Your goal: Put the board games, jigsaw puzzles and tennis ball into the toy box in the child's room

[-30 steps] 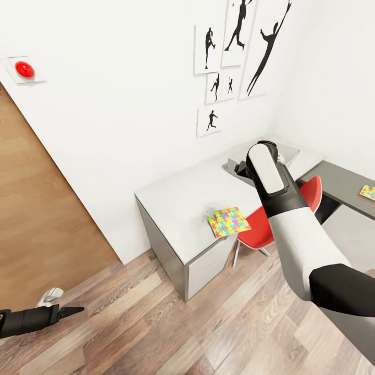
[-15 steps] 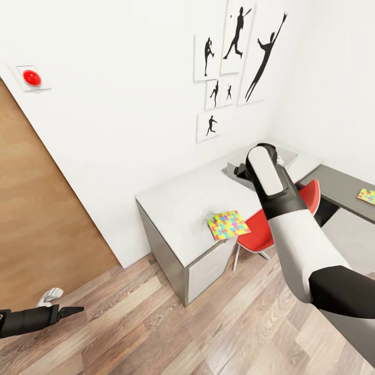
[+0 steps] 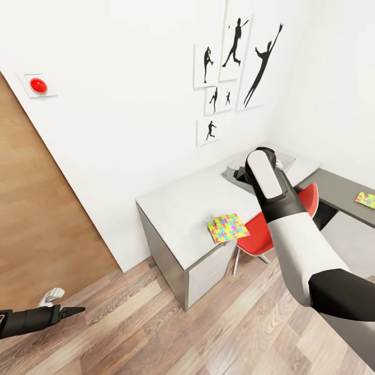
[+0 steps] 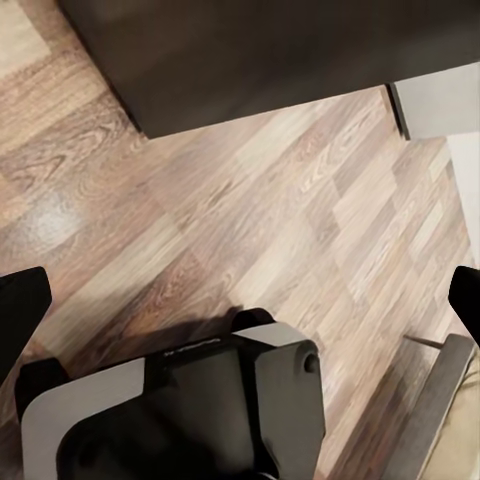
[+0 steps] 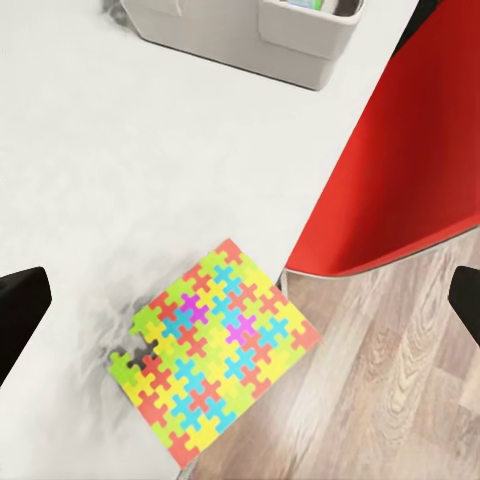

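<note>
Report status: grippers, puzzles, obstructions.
Right gripper open above jigsaw puzzle at table edge. Left gripper open, low over floor. Second puzzle on dark section. Red chair beside near puzzle.

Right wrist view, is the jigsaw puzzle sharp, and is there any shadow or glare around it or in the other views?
Right wrist view: the jigsaw puzzle is sharp, with a smudgy grey shadow on the table beside it. Left wrist view: a soft glare patch on the wood floor. Head view: straight wall and door edges lean and fan out.
</note>
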### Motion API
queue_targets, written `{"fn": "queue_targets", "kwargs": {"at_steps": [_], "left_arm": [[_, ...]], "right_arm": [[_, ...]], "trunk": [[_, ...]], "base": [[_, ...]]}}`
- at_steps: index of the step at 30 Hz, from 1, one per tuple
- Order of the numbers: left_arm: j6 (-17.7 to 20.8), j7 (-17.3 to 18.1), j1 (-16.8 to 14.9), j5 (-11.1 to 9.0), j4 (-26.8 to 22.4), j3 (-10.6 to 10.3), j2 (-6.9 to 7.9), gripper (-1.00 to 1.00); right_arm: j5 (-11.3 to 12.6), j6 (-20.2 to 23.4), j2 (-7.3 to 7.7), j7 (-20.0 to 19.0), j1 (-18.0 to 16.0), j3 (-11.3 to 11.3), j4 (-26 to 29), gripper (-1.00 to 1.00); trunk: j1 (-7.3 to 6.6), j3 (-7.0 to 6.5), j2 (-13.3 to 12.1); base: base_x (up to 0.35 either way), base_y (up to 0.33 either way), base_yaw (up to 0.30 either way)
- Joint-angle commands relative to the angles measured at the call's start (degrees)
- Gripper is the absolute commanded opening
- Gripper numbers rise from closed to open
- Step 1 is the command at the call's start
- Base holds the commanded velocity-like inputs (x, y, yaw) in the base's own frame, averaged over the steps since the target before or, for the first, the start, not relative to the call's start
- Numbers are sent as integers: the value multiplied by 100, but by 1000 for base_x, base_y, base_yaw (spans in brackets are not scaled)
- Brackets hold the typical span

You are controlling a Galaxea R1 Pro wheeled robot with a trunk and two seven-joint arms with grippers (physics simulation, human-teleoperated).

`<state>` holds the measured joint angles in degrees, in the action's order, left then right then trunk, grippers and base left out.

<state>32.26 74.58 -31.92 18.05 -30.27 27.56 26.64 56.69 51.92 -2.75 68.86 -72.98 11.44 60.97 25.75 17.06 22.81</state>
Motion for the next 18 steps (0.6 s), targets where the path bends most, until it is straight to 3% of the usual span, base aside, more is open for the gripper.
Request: {"fn": "queue_targets", "kwargs": {"at_steps": [1, 10, 18], "left_arm": [[59, 48, -7, 68, -5, 39, -7, 100], [55, 19, -7, 100, -5, 39, -15, 100], [53, -262, -7, 102, -5, 39, -22, 100]], "right_arm": [[54, 39, 2, 57, 19, 8, 3, 100], [58, 40, 6, 69, 148, 3, 3, 100], [56, 54, 6, 69, 438, -1, 53, 100]], "trunk": [[4, 1, 11], [4, -85, 11], [4, -161, 11]], "base": [[0, 0, 0], [0, 0, 0], [0, 0, 0]]}}
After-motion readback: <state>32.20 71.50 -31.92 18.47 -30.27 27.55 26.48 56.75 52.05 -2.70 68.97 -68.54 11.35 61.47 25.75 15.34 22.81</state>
